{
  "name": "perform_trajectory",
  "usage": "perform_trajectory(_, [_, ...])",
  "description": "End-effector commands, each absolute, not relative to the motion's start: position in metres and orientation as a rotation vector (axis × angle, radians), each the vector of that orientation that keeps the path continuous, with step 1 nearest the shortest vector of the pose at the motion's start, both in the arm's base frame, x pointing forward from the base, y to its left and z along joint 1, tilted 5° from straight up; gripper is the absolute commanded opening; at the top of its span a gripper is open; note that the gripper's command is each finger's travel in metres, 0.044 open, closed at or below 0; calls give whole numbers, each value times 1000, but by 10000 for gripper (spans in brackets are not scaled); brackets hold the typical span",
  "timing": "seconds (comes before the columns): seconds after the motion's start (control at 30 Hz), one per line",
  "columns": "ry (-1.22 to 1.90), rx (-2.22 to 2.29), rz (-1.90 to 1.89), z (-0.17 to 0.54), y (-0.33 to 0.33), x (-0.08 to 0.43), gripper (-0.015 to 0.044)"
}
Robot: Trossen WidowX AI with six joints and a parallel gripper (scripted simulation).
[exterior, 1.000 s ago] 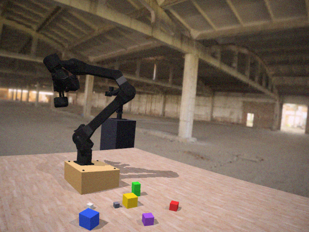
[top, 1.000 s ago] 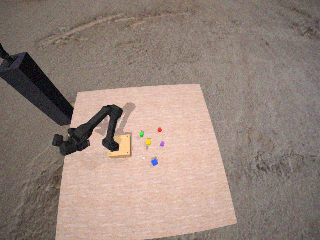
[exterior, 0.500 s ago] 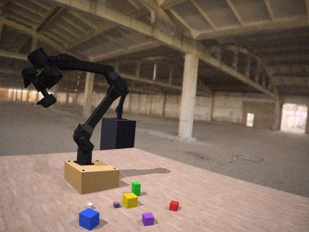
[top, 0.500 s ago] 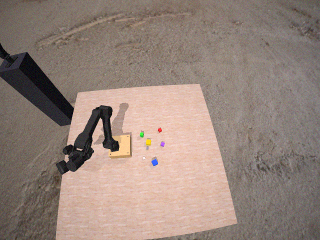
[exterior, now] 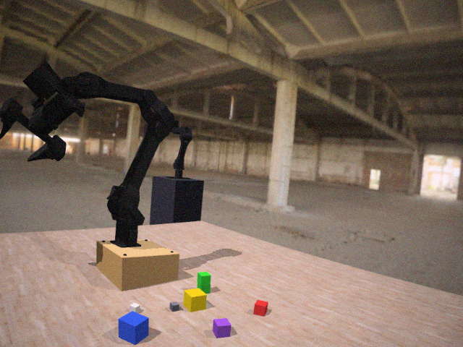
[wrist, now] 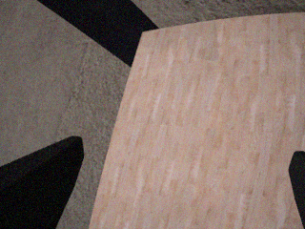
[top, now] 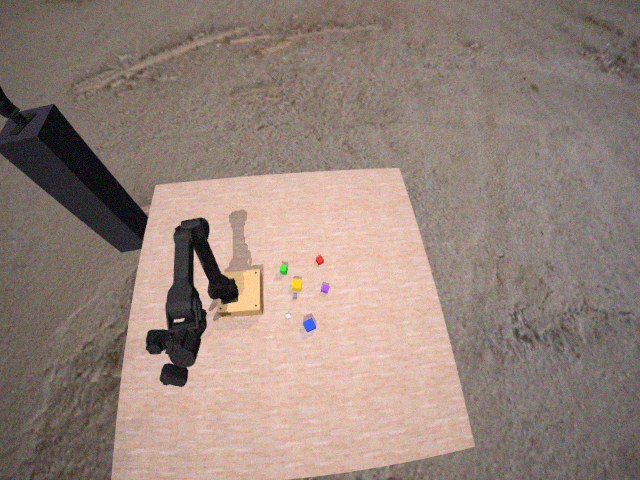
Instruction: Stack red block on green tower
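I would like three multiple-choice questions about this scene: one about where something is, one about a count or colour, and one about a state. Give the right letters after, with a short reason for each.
1. Where is the red block?
A. on top of the green tower
B. on the table, apart from the green tower
C. between the gripper's fingers

2. How many small blocks, counting the green tower as one, are on the table?
A. four
B. five
C. seven

3. How is the gripper?
A. open and holding nothing
B. shut on the red block
C. shut on the yellow block

Answers:
1. B: the red block lies on the wood, off to the side of the green tower.
2. C: green, yellow, red, purple, blue, grey and white.
3. A: its fingers are spread wide, high in the air, far from all blocks.
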State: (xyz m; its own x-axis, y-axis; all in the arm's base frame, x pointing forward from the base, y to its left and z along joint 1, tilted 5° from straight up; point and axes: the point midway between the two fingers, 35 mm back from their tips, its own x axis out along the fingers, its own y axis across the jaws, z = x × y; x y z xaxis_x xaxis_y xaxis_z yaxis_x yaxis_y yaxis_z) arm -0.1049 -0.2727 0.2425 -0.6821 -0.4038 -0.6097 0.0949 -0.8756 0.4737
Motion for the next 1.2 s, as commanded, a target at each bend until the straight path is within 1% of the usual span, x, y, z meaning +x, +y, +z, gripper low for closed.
perform_trajectory(0.0, [-381,1108,-2490,233,-290,-75,440])
perform_trajectory(0.3, [76,1093,-2208,212,-317,8,440])
perform_trajectory(0.57, [422,1015,-1921,193,-318,88,440])
perform_trajectory(0.87, [751,881,-1570,169,-294,177,440])
perform_trajectory(1.17, [1026,693,-1193,144,-246,259,440])
